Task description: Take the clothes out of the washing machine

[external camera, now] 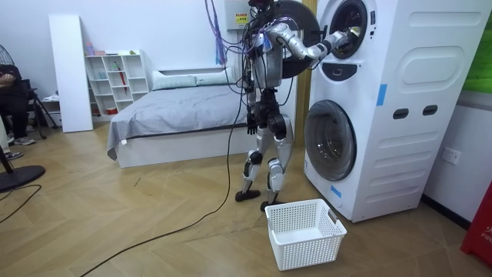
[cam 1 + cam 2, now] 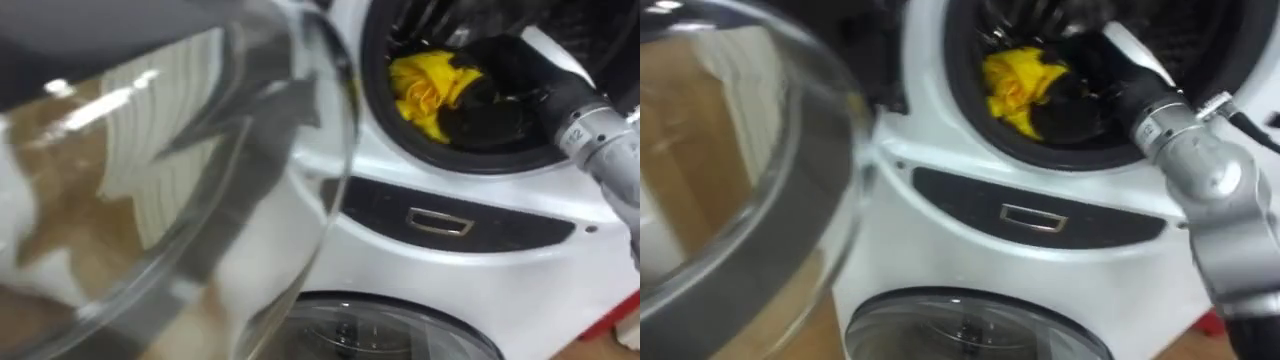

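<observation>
One hand, the right hand [image 2: 495, 95] | reaches into drum [image 2: 415, 22] | yellow cloth [image 2: 428, 85] against its fingertips | grip: cannot tell

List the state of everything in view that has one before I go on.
Upper door, swung open.
Lower door, shut.
Yellow cloth, in the upper drum, not yet out.
Basket, empty.
Right hand, inside the upper drum, against the yellow cloth.
Left hand, hangs at the robot's side.
</observation>
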Controlling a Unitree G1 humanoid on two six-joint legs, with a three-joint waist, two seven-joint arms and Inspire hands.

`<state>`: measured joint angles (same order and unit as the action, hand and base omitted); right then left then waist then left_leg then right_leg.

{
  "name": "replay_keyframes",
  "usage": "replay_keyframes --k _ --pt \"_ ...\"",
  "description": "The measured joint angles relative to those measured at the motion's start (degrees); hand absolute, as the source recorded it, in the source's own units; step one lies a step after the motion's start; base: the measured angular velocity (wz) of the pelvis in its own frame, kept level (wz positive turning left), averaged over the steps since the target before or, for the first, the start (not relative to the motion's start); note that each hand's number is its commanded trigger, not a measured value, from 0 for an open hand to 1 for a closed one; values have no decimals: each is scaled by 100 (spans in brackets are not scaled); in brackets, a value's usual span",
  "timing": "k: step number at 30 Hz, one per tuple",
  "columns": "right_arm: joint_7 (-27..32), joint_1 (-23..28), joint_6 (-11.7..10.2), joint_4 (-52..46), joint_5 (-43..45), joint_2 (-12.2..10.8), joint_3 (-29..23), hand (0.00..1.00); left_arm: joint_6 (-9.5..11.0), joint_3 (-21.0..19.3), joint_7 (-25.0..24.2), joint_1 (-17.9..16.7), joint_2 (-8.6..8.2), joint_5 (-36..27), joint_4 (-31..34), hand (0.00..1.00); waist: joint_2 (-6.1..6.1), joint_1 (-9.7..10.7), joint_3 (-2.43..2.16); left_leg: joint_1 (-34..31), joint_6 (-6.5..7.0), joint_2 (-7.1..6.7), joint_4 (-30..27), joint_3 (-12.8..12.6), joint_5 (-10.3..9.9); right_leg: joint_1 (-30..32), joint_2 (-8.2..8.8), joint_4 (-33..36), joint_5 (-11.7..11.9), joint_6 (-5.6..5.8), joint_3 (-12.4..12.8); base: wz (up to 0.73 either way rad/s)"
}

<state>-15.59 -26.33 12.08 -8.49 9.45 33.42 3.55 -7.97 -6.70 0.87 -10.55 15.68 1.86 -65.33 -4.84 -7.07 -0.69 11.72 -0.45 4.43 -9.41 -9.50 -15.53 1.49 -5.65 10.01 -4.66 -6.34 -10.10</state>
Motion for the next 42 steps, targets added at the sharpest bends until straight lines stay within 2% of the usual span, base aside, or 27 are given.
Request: replay_keyframes --k 5,9,11,14,17,18,20,22,26,28,32,35,39,41,42 --pt "5 713 -9 -1257 52 -62 -185 100 115 -37 109 -137 -200 -155 29 0 25 373 18 -8 -1 -18 10 -16 -1 37 -3 -14 0 1 128 -8" --pt "90 1180 -116 -1772 62 -144 -479 100 253 -71 122 -244 -199 -243 58 0 17 440 14 4 -1 -17 22 -145 -1 62 -17 -3 1 3 198 -11" --pt "136 1354 -253 -1998 179 -251 -606 100 355 -218 151 -391 -211 -242 124 0 3 550 16 3 -1 -22 24 -171 -1 70 -31 -4 4 5 230 -8" --pt "226 1578 -355 -2282 271 -418 -912 100 396 -328 191 -449 -236 -248 123 0 -18 663 12 -11 -1 -20 24 -256 -1 99 -47 -4 5 3 262 -6" --pt "375 1849 -527 -2515 254 -515 -1238 100 476 -396 195 -497 -283 -246 115 0 -8 699 18 4 -1 -16 23 -290 -1 96 -60 -6 6 1 306 -9" --pt "414 1906 -542 -2558 238 -521 -1294 100 503 -410 195 -507 -293 -246 110 0 -5 705 20 10 -1 -15 23 -290 -1 93 -62 -6 6 0 312 -6" --pt "626 2211 -752 -2599 157 -552 -1505 100 599 -424 225 -586 -339 -250 97 0 8 777 29 30 -1 -13 19 -300 -1 72 -67 -22 6 0 320 0" --pt "734 2396 -830 -2582 173 -647 -1608 100 593 -424 254 -648 -377 -249 98 0 20 852 37 29 -1 -18 20 -330 -2 87 -81 -18 7 1 381 -7" --pt "1031 2774 -891 -2584 -15 -655 -2065 100 593 -551 296 -708 -392 -248 98 0 45 972 51 -24 -2 -16 22 -469 -2 175 -94 12 12 5 442 -8" --pt "1218 2795 -905 -2571 -17 -655 -2137 100 607 -564 331 -710 -381 -248 118 0 49 978 48 -16 -2 -20 8 -485 -2 196 -110 54 11 5 526 -12" --pt "1434 3053 -1151 -2568 -33 -655 -2550 100 681 -800 341 -742 -391 -230 113 0 9 1045 22 -31 -18 -7 11 -628 -12 256 -168 75 18 -7 673 -9" --pt "1680 3337 -1157 -2519 -47 -658 -2913 100 673 -880 341 -800 -408 -241 108 0 -12 1117 8 -21 -19 -10 0 -754 -13 273 -176 83 22 -5 738 -9" --pt "1852 3558 -1133 -2337 -23 -664 -3382 100 673 -921 342 -793 -402 -223 93 0 -3 1206 11 -33 -62 -5 5 -947 -57 370 -231 102 87 1 902 -27" --pt "1965 3712 -1154 -2303 12 -664 -3524 100 677 -945 342 -802 -401 -218 96 0 71 1299 11 -47 -72 63 21 -1109 -200 450 -347 105 188 -17 1030 -33" --pt "1982 3763 -1187 -2260 18 -680 -3563 100 677 -959 343 -804 -397 -217 97 0 92 1328 20 -53 -83 82 24 -1113 -262 453 -377 108 222 -24 1041 -38"
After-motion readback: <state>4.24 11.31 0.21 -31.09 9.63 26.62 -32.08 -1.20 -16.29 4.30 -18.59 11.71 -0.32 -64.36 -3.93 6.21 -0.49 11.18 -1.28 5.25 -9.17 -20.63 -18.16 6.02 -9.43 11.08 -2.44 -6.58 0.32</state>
